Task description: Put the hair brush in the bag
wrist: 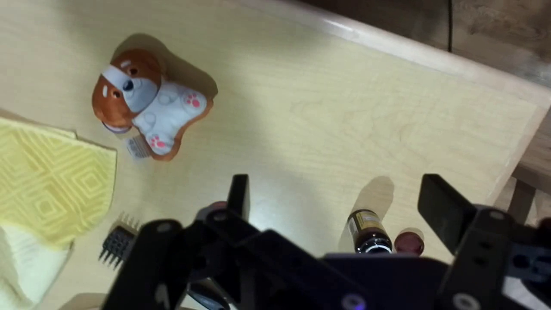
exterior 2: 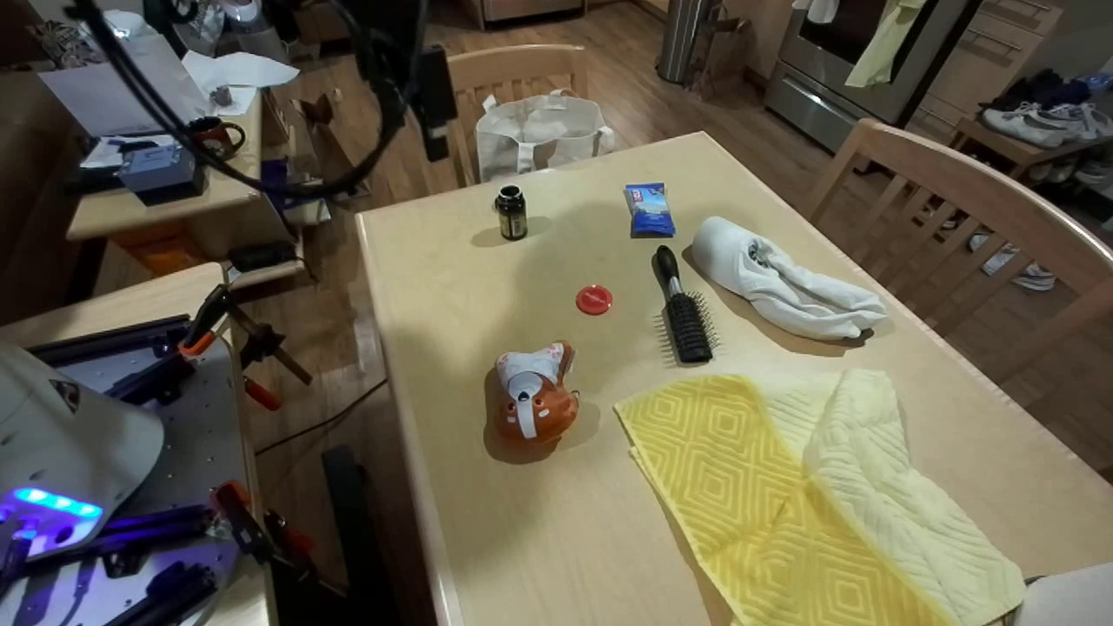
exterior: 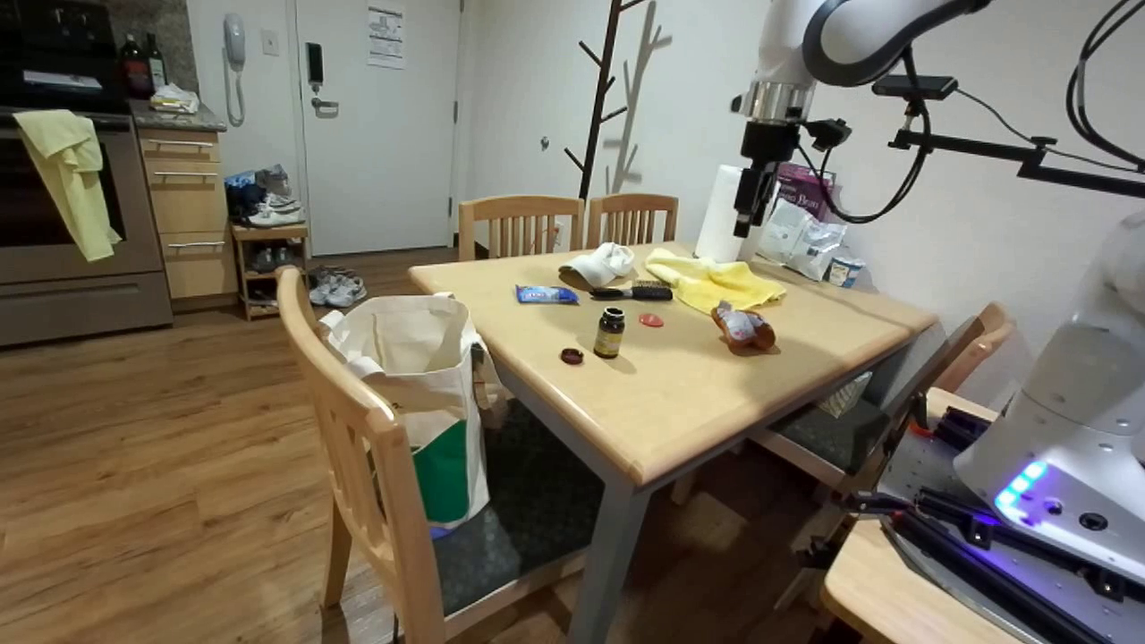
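Note:
The black hair brush lies flat on the table, in both exterior views (exterior: 649, 292) (exterior 2: 689, 327). Its bristled head shows at the lower left in the wrist view (wrist: 115, 244), with the rest mostly hidden behind my gripper. The cream cloth bag stands open on a chair at the table's end, in both exterior views (exterior: 402, 394) (exterior 2: 506, 158); a bit of it shows at the lower right of the wrist view. My gripper (wrist: 335, 189) is open and empty, high above the table, apart from the brush. It also shows in both exterior views (exterior: 744, 224) (exterior 2: 436, 143).
Around the brush lie a white cap (exterior 2: 783, 287), a blue snack packet (exterior 2: 650, 210), a yellow cloth (exterior 2: 783, 496) and a red lid (exterior 2: 595, 300). An open dark bottle (exterior 2: 512, 214) stands nearer the bag. A toy dog (exterior 2: 532, 396) lies near the table's robot side.

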Robot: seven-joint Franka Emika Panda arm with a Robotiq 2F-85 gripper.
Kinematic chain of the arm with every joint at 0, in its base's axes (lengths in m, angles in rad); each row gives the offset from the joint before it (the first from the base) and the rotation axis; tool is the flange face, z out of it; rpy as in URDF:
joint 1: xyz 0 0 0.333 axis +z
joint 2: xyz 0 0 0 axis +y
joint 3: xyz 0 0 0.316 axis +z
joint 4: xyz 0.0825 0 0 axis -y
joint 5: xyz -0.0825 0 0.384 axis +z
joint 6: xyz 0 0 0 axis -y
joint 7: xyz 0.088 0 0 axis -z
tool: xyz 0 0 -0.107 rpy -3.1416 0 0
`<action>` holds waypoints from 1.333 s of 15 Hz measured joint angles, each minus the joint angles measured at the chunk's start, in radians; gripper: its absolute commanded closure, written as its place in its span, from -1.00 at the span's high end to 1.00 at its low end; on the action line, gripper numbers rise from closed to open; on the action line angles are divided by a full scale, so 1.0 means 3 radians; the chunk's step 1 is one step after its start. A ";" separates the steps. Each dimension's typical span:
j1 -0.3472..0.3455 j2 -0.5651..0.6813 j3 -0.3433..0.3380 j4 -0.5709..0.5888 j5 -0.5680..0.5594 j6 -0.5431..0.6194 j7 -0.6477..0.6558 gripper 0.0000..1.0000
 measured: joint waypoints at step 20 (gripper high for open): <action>-0.0129 0.2130 -0.0172 0.2161 -0.0882 -0.0347 -0.1785 1.00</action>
